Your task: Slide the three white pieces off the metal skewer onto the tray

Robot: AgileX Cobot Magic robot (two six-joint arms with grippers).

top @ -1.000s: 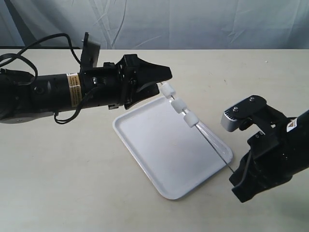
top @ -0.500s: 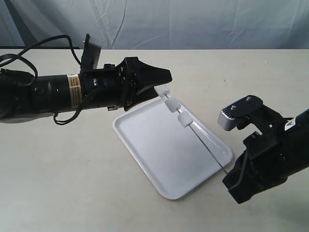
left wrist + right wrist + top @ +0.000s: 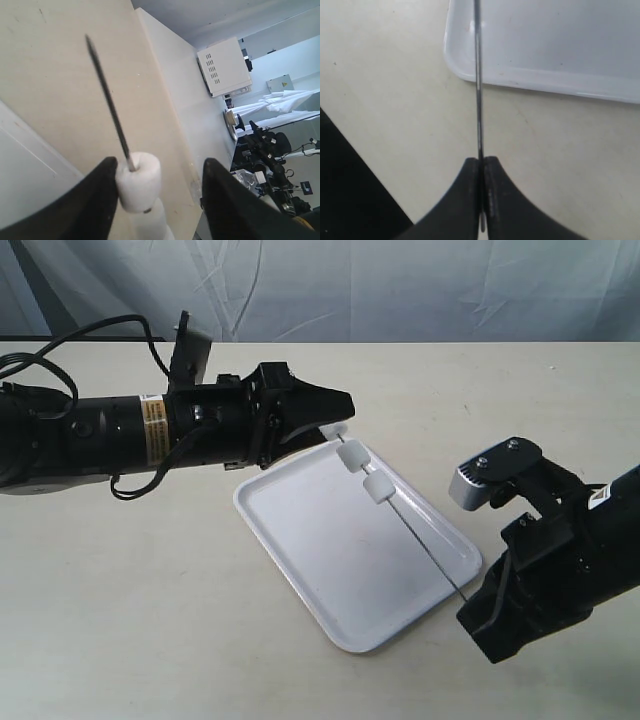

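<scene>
Two black fingers of the right gripper (image 3: 481, 162) are pressed together on one end of the long, very thin grey metal skewer (image 3: 478, 85). The rod is clamped between the pads and runs straight out over the low rim of the flat white rectangular tray (image 3: 545, 80).

Left gripper (image 3: 157, 170): jaws apart. One finger lies against the side of the end one of the small white marshmallow-like cylinders, the white pieces (image 3: 141, 182); the other finger stands clear of it with a gap. The bare, pointed skewer tip sticks out beyond that piece. A second piece sits directly behind the first, a short gap between them, only partly in the wrist view.

Exterior view: the skewer slants from the right gripper, just off the tray's right corner, up and across the tray to the left gripper at the far corner. Two pieces show on the rod, close together; the third is mostly hidden between the left jaws. All are threaded on the rod, raised above the tray's far end. The tray lies diagonally on a pale beige table (image 3: 150, 590).
</scene>
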